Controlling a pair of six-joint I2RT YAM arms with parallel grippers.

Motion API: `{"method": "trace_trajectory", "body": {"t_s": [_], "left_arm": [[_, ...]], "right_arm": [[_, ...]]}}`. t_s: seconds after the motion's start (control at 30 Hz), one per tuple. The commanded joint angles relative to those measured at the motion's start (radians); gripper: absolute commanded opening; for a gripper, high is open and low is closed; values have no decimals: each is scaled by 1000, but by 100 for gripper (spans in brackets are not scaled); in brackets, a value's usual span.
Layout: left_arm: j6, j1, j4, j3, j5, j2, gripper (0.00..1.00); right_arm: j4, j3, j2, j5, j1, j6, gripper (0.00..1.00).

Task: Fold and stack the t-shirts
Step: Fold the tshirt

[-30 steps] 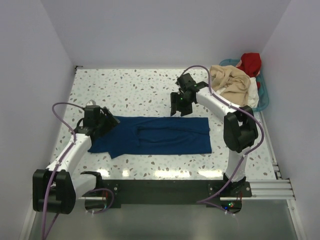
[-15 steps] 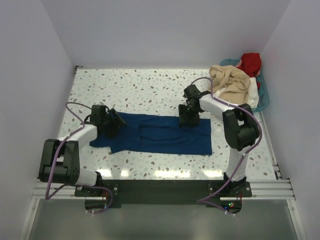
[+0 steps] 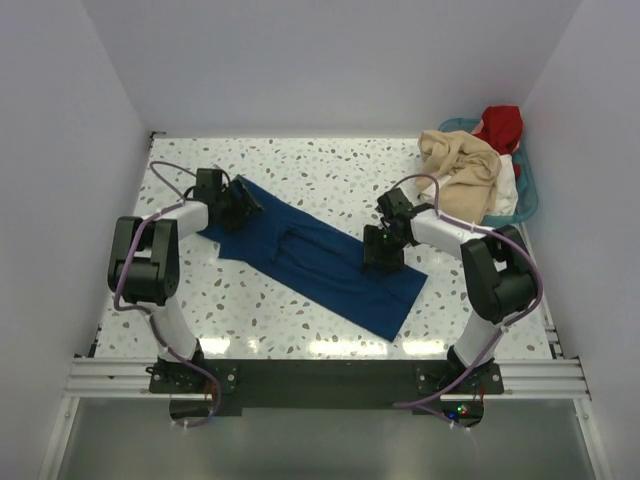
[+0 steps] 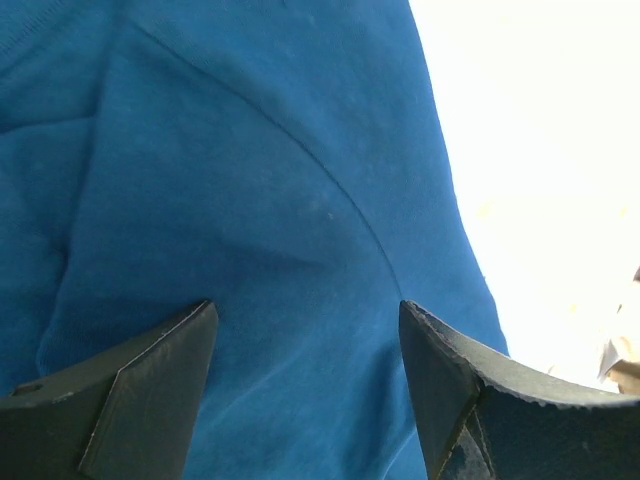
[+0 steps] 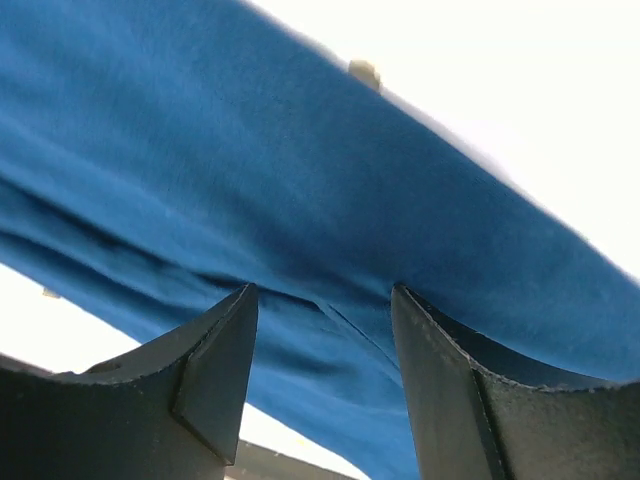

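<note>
Right gripper (image 3: 383, 252) and left gripper (image 3: 238, 200), both with jaws apart, on a slanted navy t-shirt (image 3: 310, 255)
At the near end, the shirt's blunt corner lies just near-right of the first pincer, whose fingers stand apart astride a ridge of cloth at the far-side edge. The long axis runs diagonally away to the left, ending under the other pincer, which is spread over flat cloth with nothing pinched. Each arm is nearer its own end, and I judge the next fold depends on that slant.
</note>
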State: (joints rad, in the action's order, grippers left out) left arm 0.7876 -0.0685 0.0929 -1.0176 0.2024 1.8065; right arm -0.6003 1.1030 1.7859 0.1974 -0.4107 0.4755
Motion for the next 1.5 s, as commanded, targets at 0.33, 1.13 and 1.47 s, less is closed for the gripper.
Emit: {"method": "trace_trajectory", "body": {"t_s": [0.33,1.13,1.47], "left_arm": [[-166,-123,50,-303,-20,244,79],[-62,-169,76,-147,-18,103,83],[-119,-139,106,-362,48,358,83]], "right_arm": [[-52,-128,-88,66,-191,150,60],[-84,-86,-50,59,-200,-25,63],[42,-127,13,227,-218,75,62]]}}
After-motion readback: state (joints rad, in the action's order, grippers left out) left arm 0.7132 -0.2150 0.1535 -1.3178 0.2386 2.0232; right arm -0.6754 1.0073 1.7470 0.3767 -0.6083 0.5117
